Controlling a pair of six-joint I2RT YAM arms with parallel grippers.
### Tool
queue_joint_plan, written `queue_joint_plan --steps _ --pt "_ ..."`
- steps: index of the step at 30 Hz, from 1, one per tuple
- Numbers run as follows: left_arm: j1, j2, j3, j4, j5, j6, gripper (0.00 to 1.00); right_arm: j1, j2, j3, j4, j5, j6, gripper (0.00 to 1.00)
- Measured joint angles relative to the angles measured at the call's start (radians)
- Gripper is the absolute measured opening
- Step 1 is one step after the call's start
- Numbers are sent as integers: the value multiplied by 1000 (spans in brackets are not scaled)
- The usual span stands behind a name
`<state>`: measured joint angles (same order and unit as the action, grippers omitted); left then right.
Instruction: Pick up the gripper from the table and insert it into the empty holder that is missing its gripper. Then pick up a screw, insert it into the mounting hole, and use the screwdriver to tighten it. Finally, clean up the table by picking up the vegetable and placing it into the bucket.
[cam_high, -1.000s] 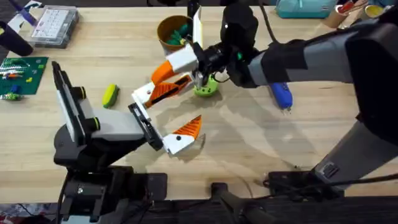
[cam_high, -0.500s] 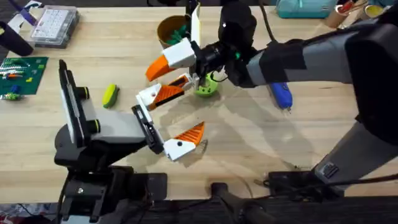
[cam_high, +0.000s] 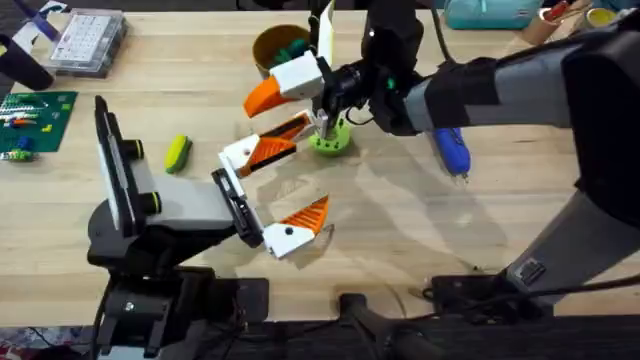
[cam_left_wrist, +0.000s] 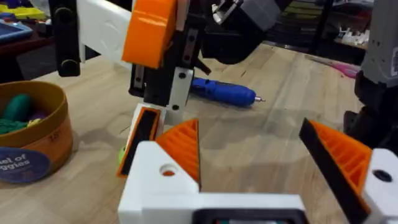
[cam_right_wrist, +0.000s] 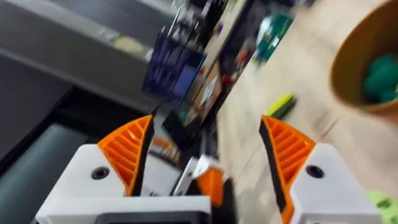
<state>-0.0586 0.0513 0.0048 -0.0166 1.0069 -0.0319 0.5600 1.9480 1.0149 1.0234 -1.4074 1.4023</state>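
My left gripper (cam_high: 314, 162) (cam_left_wrist: 249, 124) is open above the table's middle. One side is the white holder (cam_left_wrist: 163, 180) with its mounting hole (cam_left_wrist: 166, 170), and the orange gripper (cam_high: 272, 147) (cam_left_wrist: 181, 146) sits in it. The other side carries a slatted orange finger (cam_left_wrist: 339, 155). My right gripper (cam_right_wrist: 205, 124) (cam_high: 290, 72) hovers open and empty just beyond, near the bucket (cam_high: 278, 50). The blue screwdriver (cam_high: 450, 152) (cam_left_wrist: 221, 92) lies to the right. The yellow vegetable (cam_high: 177, 153) (cam_right_wrist: 281, 106) lies to the left. I cannot make out a screw.
A lime-green disc (cam_high: 330, 140) sits under the right gripper. A clear parts box (cam_high: 88, 40) and a green circuit board (cam_high: 30, 120) lie at the far left. A teal case (cam_high: 490, 12) stands at the back edge.
My right gripper has opened wider and drawn back slightly, away from the left gripper's orange finger. The left arm shifted slightly, then held still.
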Motion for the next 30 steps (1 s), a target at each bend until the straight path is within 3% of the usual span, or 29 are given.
queue_joint_plan --steps 10,21,25,30 --pt "0 0 0 0 0 0 986 -47 0 0 25 -25 7 997" --pt "0 0 0 0 0 0 987 -243 -120 -4 42 -34 28 997" --pt "0 0 0 0 0 0 986 -326 -142 -5 54 37 -26 997" --pt "0 0 0 0 0 0 986 -357 -141 -6 42 169 -143 997"
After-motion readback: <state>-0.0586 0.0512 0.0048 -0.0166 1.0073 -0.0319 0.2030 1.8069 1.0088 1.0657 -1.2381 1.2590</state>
